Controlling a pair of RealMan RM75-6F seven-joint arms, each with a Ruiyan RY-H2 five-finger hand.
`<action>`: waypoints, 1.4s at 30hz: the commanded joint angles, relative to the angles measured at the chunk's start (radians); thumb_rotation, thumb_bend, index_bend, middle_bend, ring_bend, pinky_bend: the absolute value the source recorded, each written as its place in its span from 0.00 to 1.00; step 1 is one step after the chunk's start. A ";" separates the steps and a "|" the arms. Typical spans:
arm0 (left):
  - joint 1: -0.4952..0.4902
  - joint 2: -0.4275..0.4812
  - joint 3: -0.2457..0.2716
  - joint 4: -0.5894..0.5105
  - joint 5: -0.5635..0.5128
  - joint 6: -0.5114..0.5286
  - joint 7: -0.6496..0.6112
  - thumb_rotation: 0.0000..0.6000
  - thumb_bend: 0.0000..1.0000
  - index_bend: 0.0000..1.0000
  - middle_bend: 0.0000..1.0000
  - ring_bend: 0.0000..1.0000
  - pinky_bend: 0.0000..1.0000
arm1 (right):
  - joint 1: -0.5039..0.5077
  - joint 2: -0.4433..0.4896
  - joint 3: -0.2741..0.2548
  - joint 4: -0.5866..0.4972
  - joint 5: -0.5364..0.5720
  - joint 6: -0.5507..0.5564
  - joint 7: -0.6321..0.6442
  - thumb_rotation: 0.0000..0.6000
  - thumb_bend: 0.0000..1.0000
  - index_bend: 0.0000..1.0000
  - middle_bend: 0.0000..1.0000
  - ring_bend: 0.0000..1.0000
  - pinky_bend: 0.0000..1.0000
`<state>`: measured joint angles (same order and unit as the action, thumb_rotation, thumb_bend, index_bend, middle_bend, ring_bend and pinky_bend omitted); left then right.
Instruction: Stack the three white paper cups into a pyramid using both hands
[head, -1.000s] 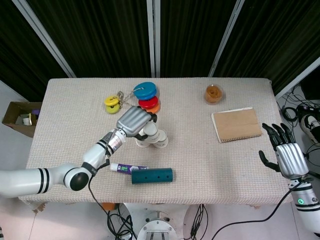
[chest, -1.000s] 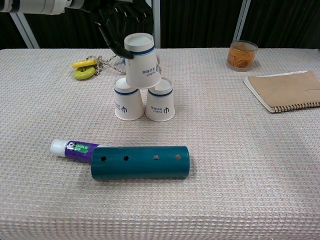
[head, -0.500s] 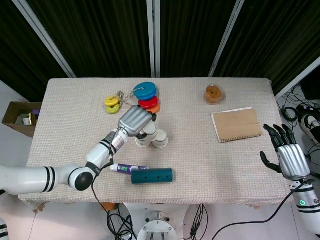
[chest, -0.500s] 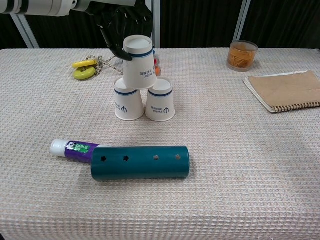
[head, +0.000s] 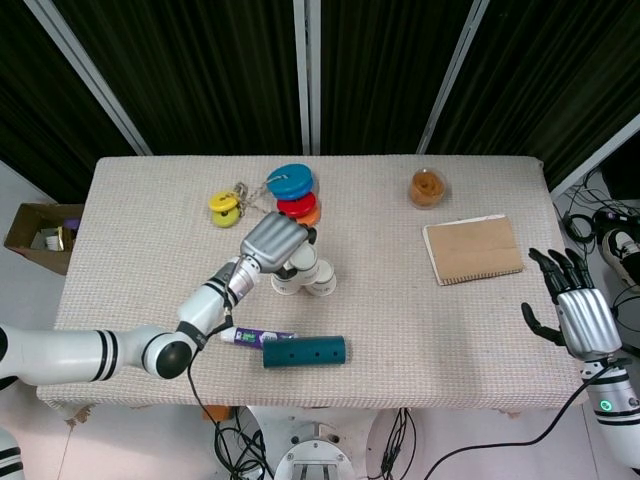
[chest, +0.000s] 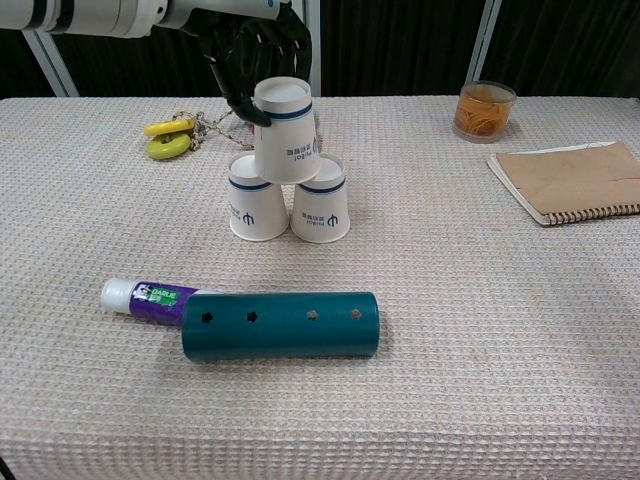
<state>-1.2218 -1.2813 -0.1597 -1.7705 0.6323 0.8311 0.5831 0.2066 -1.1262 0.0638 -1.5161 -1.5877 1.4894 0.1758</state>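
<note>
Two white paper cups stand upside down, side by side: the left base cup (chest: 256, 208) and the right base cup (chest: 321, 207). A third white cup (chest: 285, 132), also upside down and slightly tilted, sits over the gap between them with its rim at their tops. My left hand (chest: 255, 50) grips this top cup from behind and the left. From the head view the hand (head: 270, 240) covers part of the top cup (head: 303, 262). My right hand (head: 578, 315) hangs past the table's right edge, fingers spread, holding nothing.
A teal tube with holes (chest: 281, 324) and a toothpaste tube (chest: 145, 296) lie in front of the cups. Yellow key tags (chest: 168, 140) and stacked coloured discs (head: 293, 195) are behind. A brown notebook (chest: 575, 180) and a jar of rubber bands (chest: 484, 110) sit at the right.
My left hand has brought the top cup down a little and slightly to the right, closer onto the two base cups. The right hand has barely moved.
</note>
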 joint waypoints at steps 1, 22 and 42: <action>-0.002 0.001 0.002 -0.001 -0.002 0.002 -0.003 1.00 0.33 0.38 0.37 0.39 0.35 | 0.000 0.000 0.001 0.001 0.000 -0.001 0.001 1.00 0.35 0.00 0.18 0.05 0.06; -0.014 0.008 0.029 -0.007 0.001 0.019 -0.020 1.00 0.19 0.26 0.25 0.30 0.32 | -0.005 0.008 0.004 0.002 -0.002 -0.005 0.017 1.00 0.36 0.00 0.19 0.05 0.06; 0.432 0.200 0.155 -0.135 0.343 0.556 -0.252 1.00 0.16 0.19 0.15 0.16 0.25 | -0.045 0.047 -0.031 0.022 -0.028 0.018 0.091 1.00 0.37 0.04 0.20 0.05 0.10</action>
<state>-0.9083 -1.1175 -0.0638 -1.9197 0.8690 1.2873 0.4080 0.1685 -1.0808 0.0350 -1.5025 -1.6086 1.4962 0.2551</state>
